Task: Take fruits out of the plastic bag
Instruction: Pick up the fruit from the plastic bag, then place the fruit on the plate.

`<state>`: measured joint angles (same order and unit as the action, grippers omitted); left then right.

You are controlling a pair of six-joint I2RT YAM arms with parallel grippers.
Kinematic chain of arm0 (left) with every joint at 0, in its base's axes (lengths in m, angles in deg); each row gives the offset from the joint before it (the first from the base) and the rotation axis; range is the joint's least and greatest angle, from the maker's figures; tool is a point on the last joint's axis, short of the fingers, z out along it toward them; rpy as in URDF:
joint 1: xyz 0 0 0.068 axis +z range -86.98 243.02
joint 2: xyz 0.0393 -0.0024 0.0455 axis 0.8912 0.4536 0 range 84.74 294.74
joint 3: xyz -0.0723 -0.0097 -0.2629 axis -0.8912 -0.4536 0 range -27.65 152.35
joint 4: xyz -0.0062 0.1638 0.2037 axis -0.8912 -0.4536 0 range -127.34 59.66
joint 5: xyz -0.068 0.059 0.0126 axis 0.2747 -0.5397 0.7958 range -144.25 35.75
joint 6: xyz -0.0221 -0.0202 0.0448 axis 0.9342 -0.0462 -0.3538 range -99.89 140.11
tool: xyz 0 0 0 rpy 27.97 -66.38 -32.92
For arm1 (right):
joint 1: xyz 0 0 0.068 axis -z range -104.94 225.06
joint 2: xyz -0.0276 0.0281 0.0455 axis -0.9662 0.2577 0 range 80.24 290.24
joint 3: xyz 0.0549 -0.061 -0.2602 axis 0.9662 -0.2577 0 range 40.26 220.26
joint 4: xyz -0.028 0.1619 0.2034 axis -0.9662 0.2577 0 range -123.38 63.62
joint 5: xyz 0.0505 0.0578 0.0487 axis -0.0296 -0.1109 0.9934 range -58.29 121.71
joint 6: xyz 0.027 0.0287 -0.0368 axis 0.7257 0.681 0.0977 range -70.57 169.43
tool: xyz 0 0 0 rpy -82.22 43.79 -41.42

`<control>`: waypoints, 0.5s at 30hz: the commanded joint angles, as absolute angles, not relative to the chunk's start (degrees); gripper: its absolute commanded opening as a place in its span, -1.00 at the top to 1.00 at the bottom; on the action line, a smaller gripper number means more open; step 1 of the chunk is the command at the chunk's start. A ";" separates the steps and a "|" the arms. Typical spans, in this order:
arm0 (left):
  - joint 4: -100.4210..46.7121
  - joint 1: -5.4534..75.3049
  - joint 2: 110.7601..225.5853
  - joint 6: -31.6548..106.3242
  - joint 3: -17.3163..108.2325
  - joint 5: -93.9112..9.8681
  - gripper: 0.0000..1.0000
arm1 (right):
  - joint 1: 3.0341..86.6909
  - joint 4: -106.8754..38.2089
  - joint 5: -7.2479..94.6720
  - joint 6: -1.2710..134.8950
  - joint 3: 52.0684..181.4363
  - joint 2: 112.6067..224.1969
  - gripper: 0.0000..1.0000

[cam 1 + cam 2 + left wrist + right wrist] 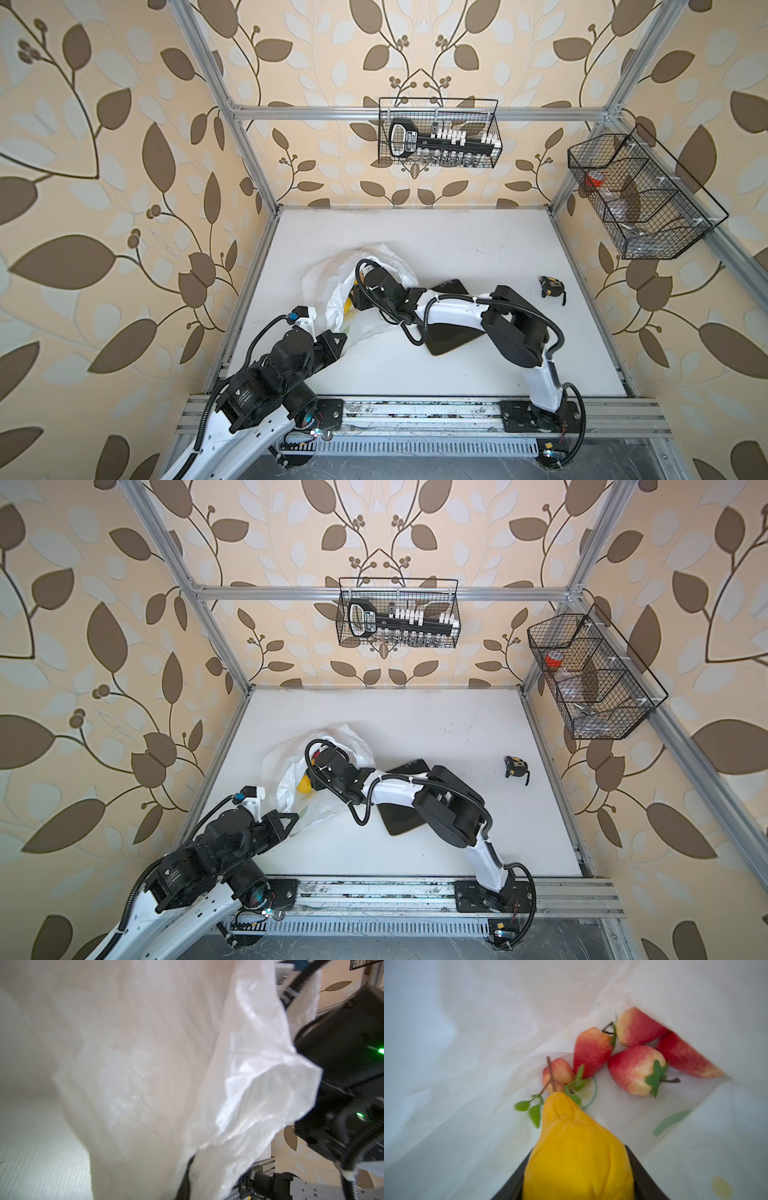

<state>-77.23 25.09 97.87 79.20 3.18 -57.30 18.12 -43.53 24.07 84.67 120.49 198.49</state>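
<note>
The right gripper (578, 1169) is clamping a yellow fruit (571, 1136) inside the plastic bag (318, 282). The left gripper (336, 337), closed, is seemingly pinching its rim.

I see the crinkly, translucent white plastic bag (328, 286) crumpled with its mouth gaping on the left half of the counter (457, 249). Inside it, five red-yellow fruits (635, 1070), some green-leafed, lie clustered. A wrinkled yellow fruit (577, 1157) sits just beside them.
</note>
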 commanded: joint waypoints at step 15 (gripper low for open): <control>-64.62 24.74 105.96 78.41 5.83 -61.84 1.00 | 17.67 -30.70 42.44 65.46 104.26 179.78 0.42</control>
